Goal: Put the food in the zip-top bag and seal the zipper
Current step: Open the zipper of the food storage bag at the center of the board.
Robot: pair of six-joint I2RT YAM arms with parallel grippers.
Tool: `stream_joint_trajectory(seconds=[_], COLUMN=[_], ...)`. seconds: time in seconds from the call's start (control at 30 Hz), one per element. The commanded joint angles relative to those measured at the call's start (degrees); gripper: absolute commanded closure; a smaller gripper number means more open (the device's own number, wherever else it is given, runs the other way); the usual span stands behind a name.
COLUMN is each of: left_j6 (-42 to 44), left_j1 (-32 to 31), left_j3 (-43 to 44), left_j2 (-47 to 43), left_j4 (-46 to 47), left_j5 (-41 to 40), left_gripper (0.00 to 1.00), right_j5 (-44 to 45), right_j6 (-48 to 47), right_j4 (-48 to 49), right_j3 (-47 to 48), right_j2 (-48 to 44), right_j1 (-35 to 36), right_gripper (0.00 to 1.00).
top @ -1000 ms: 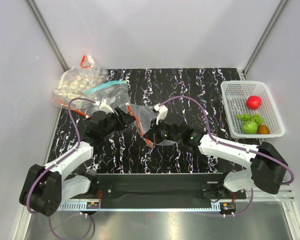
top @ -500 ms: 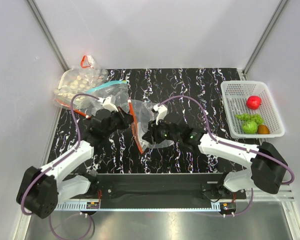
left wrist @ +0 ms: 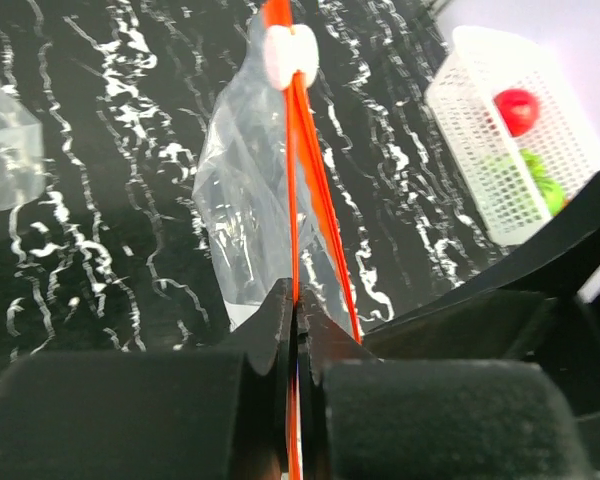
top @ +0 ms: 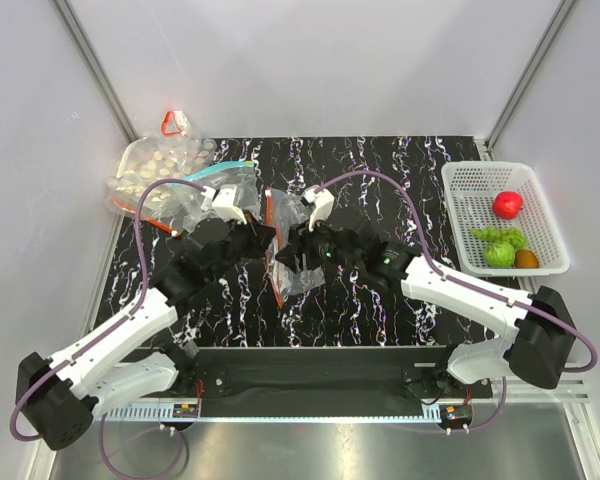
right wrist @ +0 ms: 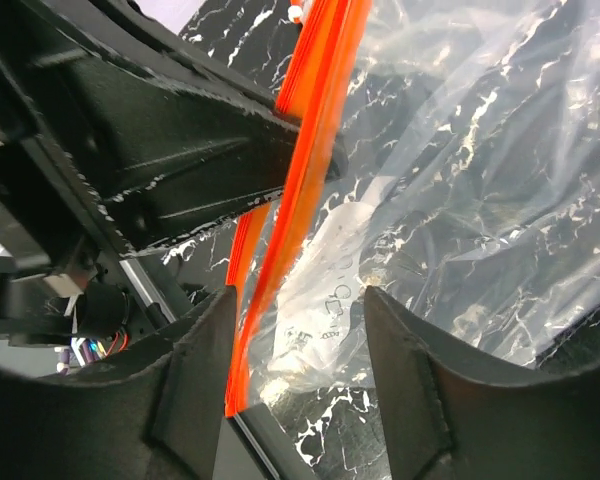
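Note:
The clear zip-top bag (top: 292, 262) hangs on edge above the table's middle, its red-orange zipper (top: 271, 240) running near to far. My left gripper (top: 262, 238) is shut on the zipper (left wrist: 293, 230); in the left wrist view the strip runs straight between the closed left gripper (left wrist: 298, 300) toward a white slider (left wrist: 288, 55). My right gripper (right wrist: 300, 350) stands open beside the bag (right wrist: 460, 180), the zipper (right wrist: 305, 170) passing loosely between its fingers. The food lies in a white basket (top: 460, 180): red fruit (top: 507, 204), grapes (top: 487, 236), green piece (top: 500, 254), brown-orange ball (top: 526, 259).
A bag of pale beige pieces (top: 158, 165) and a clear bag with a teal zipper (top: 218, 178) lie at the back left, just behind my left arm. Grey walls enclose the table on three sides. Purple cables loop over both arms.
My left gripper has shut on the zipper and lifted it forward. My right gripper has opened and let go of the bag. The bag now hangs more upright.

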Motion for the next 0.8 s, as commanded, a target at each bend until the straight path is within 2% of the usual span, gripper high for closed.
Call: stream_joint_trajectory(seconds=[0.0, 0.17, 0.3, 0.47, 0.57, 0.6, 0.77], left_j6=[3.3, 3.6, 3.3, 5.2, 6.6, 7.2, 9.3], left_j1=[-1.2, -2.6, -4.4, -8.1, -9.8, -10.6, -12.9], left_j3=[4.1, 5.0, 5.9, 8.5, 10.8, 12.3, 17.1], left_j2=[-1.2, -1.2, -1.2, -0.5, 0.2, 0.4, 1.4], left_j4=[-2.5, -3.6, -4.7, -7.9, -10.7, -12.6, -19.8], left_j5=[-5.4, -6.0, -6.7, -12.6, -16.6, -19.2, -28.2], left_gripper=[1.00, 1.00, 1.00, 1.00, 1.00, 1.00, 1.00], right_j5=[0.3, 0.5, 2.4, 5.4, 8.7, 9.7, 11.0], right_j6=[-0.9, -0.9, -1.0, -0.1, 1.0, 1.6, 2.8], right_j4=[-0.1, 0.1, -1.2, -2.6, -3.7, -4.0, -3.7], right_j3=[2.8, 3.5, 5.1, 6.0, 7.1, 7.1, 6.4], right_j2=[-2.1, -1.2, 0.4, 1.1, 1.3, 1.2, 0.6], right_j1=[0.0, 0.0, -0.1, 0.0, 0.0, -0.1, 0.0], right_gripper=[0.37, 0.35, 0.38, 0.43, 0.62, 0.72, 0.90])
